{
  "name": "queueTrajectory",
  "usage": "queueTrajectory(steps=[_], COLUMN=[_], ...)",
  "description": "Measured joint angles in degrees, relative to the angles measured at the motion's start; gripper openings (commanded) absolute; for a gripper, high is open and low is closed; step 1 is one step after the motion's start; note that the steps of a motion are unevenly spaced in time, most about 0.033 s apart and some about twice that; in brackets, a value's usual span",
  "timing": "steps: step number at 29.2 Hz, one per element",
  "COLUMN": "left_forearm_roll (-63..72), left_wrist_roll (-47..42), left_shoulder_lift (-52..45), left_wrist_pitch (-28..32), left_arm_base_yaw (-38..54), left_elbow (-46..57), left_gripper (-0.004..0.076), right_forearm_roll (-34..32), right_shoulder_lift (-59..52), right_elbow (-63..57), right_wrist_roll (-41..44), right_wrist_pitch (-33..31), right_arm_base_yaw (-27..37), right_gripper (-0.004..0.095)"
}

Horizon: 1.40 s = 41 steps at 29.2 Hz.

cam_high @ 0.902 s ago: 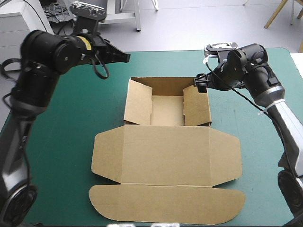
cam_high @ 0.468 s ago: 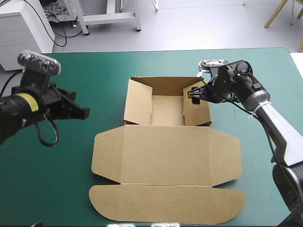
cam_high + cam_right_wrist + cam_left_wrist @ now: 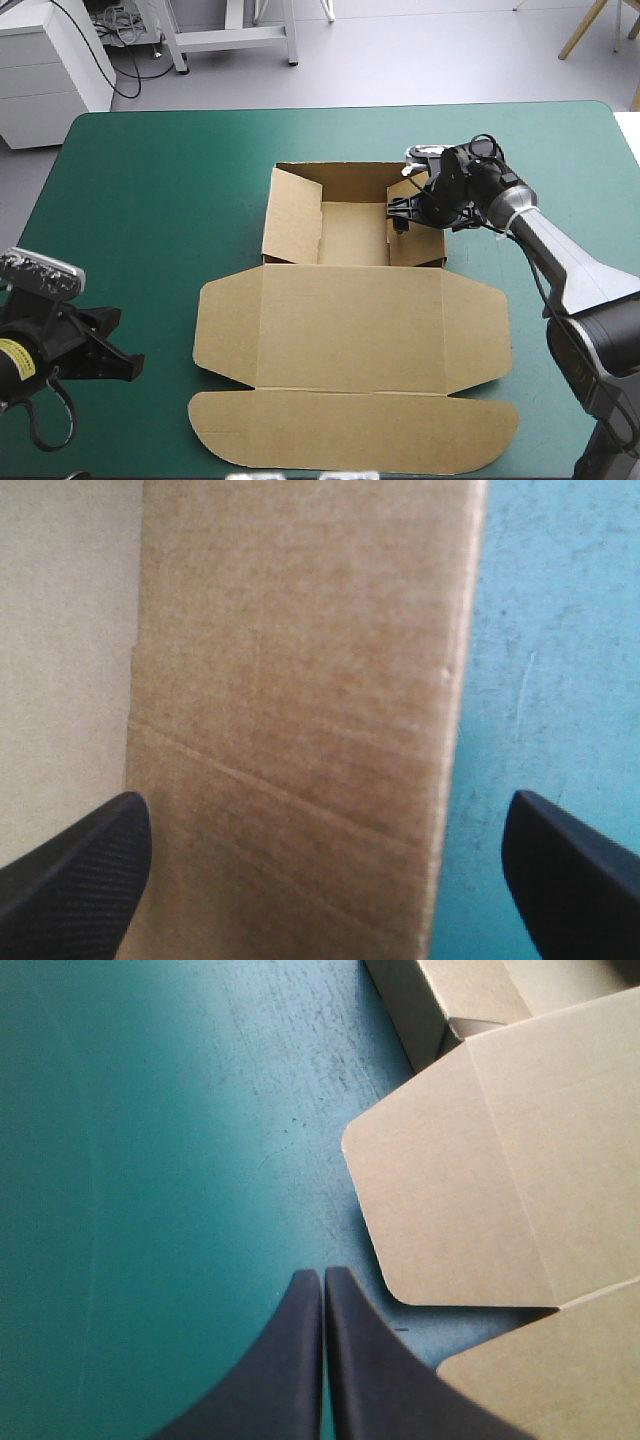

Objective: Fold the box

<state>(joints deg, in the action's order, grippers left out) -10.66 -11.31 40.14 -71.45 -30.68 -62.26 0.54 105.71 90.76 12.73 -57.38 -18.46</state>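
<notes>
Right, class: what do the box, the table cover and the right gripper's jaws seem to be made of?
The box: brown board, matte, probably cardboard; scored creases and cut edges show. The table cover: teal-green, matte, faintly scuffed; perhaps a rubbery mat, not certain. Jaws of the right gripper: black, finely woven texture, perhaps carbon fibre or moulded plastic.

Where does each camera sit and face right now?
High view: above and behind, looking down on the table; both arms show.
Left wrist view: over the shut left hand, facing the table beside a flat flap of the box.
Right wrist view: over the open right hand, straddling the box's right wall.
All share the box.
</notes>
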Motion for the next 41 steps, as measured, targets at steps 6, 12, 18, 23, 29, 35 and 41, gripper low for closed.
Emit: queueTrajectory(steps=[6, 12, 18, 23, 29, 35, 41], left_forearm_roll=[-0.05, -0.01, -0.01, -0.01, -0.01, 0.01, 0.01], left_wrist_roll=[-0.1, -0.1, -0.1, -0.1, -0.1, -0.1, -0.1], left_shoulder_lift=[-3.77, -4.2, -4.2, -4.2, -4.2, -4.2, -4.2], left_wrist_pitch=[0.0, 0.0, 0.0, 0.0, 0.0, 0.0, 0.0], left_arm_base_yaw=[0.0, 0.0, 0.0, 0.0, 0.0, 0.0, 0.0], left_elbow=[1.58, 1.58, 1.58, 1.58, 1.58, 1.58, 1.58], left_gripper=[-0.001, -0.001, -0.001, -0.001, -0.001, -0.001, -0.001], right_forearm_roll=[0.15, 1.05, 1.46, 1.06, 1.18, 1.02, -0.54], right_shoulder_lift=[1.93, 2.66, 2.66, 2.66, 2.6, 1.23, 0.42], right_elbow=[0.0, 0.0, 0.0, 0.0, 0.0, 5.53, 13.12], right_wrist_roll=[-1.05, -1.57, -1.84, -1.89, -1.96, -5.51, -9.67], right_wrist_pitch=[-0.56, -0.93, -1.1, -1.1, -0.98, -3.12, -4.72], right_arm_base_yaw=[0.0, 0.0, 0.0, 0.0, 0.0, 5.01, 22.75], right_gripper=[0.0873, 0.0722, -0.0018, 0.0, -0.0019, -0.0019, -0.0019])
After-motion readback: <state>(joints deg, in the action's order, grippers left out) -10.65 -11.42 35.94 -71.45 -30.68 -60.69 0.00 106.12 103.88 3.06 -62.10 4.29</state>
